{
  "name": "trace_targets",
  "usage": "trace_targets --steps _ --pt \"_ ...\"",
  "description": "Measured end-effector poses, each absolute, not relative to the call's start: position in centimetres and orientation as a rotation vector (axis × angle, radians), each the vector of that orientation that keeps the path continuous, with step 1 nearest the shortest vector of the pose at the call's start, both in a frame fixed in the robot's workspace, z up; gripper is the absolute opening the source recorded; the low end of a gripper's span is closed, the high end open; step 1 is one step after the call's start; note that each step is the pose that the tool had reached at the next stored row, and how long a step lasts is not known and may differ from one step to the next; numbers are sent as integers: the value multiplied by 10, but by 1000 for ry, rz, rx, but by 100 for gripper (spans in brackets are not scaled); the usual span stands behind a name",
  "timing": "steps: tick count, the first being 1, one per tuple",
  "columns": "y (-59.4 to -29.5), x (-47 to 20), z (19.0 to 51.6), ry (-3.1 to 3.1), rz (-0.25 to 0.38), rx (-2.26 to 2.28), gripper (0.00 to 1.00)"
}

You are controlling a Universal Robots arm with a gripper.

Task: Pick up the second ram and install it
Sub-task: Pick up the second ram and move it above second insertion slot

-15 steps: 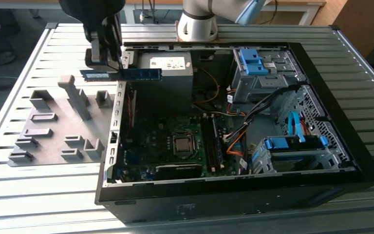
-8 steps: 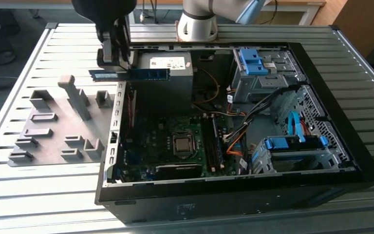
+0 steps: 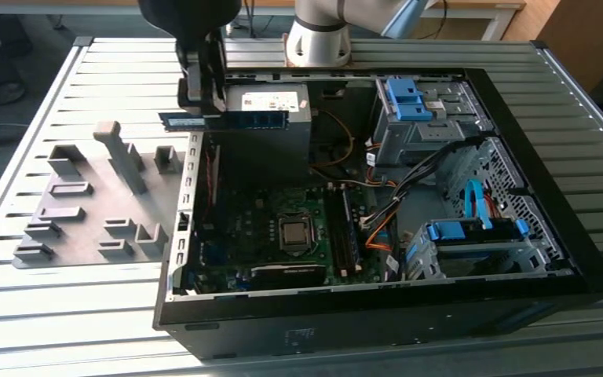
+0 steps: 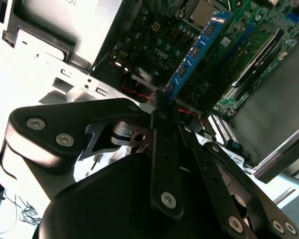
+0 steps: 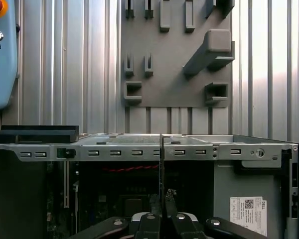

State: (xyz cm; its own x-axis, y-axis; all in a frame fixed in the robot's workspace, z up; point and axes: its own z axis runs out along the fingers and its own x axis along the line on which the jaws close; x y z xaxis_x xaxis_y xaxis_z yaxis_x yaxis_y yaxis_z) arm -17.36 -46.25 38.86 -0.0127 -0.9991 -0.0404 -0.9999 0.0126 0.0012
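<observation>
Above the open computer case (image 3: 385,322), beside its wall on the exterior view's left, we see the gripper (image 3: 201,110) with its jaws closed on the second ram (image 3: 241,119), pinching it near its middle. The stick hangs clear of the motherboard (image 3: 280,236), its long axis level and its length reaching from the jaws toward the exterior view's left and right. In the second wrist view it runs straight away from the jaws over the board. We can pick out the memory slots, but the jaws hide the gripped part.
</observation>
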Motion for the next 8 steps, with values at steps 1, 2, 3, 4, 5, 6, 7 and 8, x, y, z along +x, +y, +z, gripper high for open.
trace_targets --steps 1,2,3,4,5,6,7,8 --pt "-463 -172 389 2215 45 -2188 14" --pt "-463 -170 389 2215 45 -2188 14" --pt "-463 -168 388 2215 45 -2188 14" --pt "-463 -166 388 2215 45 -2188 14" --pt "-463 -164 388 2215 45 -2188 14" --pt "-463 -162 388 2215 45 -2188 14" --pt "-463 -161 388 2215 45 -2188 14" --pt "-463 -159 388 2215 45 -2187 14"
